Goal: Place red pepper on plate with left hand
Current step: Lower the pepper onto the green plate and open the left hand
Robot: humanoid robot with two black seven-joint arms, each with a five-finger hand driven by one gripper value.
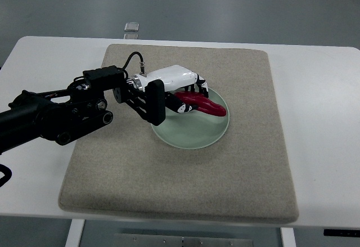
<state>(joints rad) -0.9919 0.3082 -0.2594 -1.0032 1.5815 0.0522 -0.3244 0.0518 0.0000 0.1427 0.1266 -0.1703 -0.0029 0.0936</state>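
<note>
A long red pepper [209,106] lies across the pale green plate [197,137] near the middle of the beige mat. My left hand [191,94], white with black fingers, reaches in from the left and hovers over the plate's upper left part. Its fingers are curled around the pepper's left end, whose tip sticks out to the right over the plate. Whether the pepper rests on the plate or is still held just above it cannot be told.
The beige mat [247,174] covers most of the white table [326,117]. A small grey object [131,28] sits beyond the table's far edge. The black left arm [56,115] crosses the table's left side.
</note>
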